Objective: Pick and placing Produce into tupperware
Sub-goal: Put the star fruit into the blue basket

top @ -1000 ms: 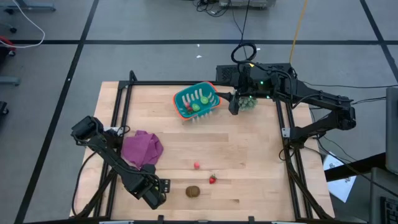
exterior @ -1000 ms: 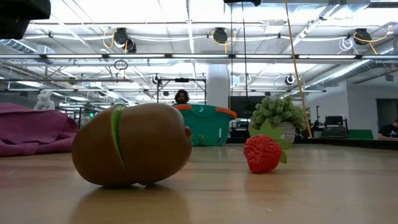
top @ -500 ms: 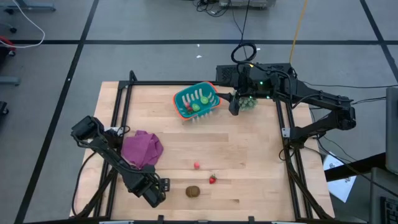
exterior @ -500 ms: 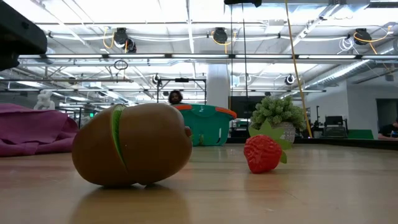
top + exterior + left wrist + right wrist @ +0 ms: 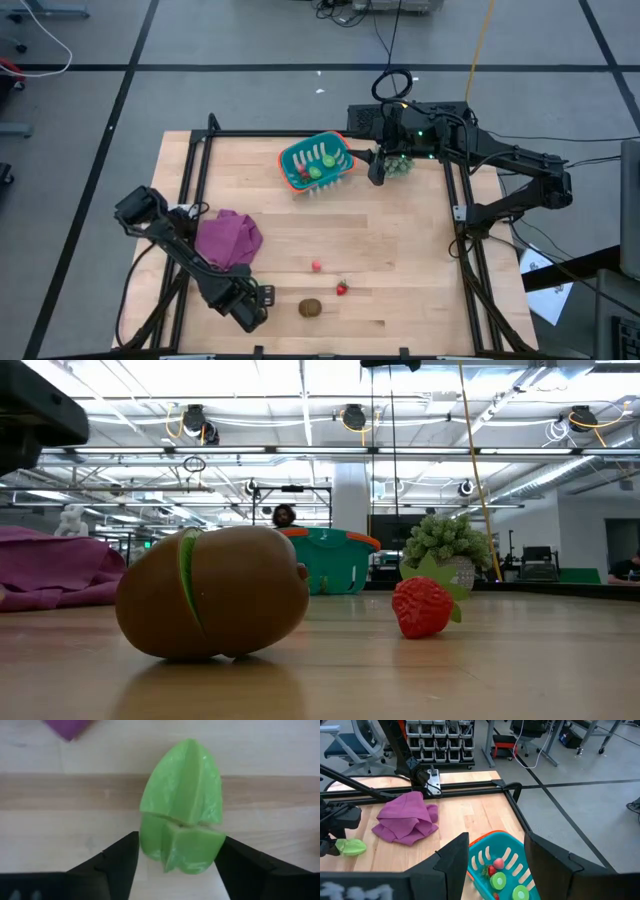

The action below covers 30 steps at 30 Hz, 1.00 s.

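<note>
Your left gripper [image 5: 262,296] sits at the near table edge, fingers closing around a light green fruit [image 5: 182,815]. Just beside it lies the brown oval [image 5: 310,308], then a strawberry [image 5: 342,289] and a small red piece [image 5: 316,266], all on the wood. Purple cloth [image 5: 228,238] near the left arm. Far side: teal basket [image 5: 316,164] holds red and green pieces. Your right gripper [image 5: 377,171] hangs just beside it, fingers spread, nothing held, plant [image 5: 399,165] behind.
</note>
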Tool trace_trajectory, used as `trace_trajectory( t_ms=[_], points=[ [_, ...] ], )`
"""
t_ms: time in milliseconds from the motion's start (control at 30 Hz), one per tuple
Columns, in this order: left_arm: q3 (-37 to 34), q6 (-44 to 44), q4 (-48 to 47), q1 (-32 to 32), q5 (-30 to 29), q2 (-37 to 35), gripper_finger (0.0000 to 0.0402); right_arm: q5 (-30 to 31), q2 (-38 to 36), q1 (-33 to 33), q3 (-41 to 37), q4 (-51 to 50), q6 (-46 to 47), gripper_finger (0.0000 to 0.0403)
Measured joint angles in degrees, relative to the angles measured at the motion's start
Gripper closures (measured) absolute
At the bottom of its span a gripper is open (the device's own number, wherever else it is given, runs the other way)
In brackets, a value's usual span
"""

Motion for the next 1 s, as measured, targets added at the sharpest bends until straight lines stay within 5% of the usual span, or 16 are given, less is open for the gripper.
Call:
trace_trajectory(
  t_ms=[267, 1000],
  points=[
    [0.00, 4.17, 0.17, 2.25, -1.19, 0.00, 0.0189, 0.02, 0.00, 0.00, 0.00, 0.00, 0.00, 0.0220],
    [-0.02, 9.51, 2.95, 4.67, -9.59, 0.02, 0.0192, 0.02, 0.00, 0.00, 0.00, -0.01, 0.00, 0.0220]
  ],
)
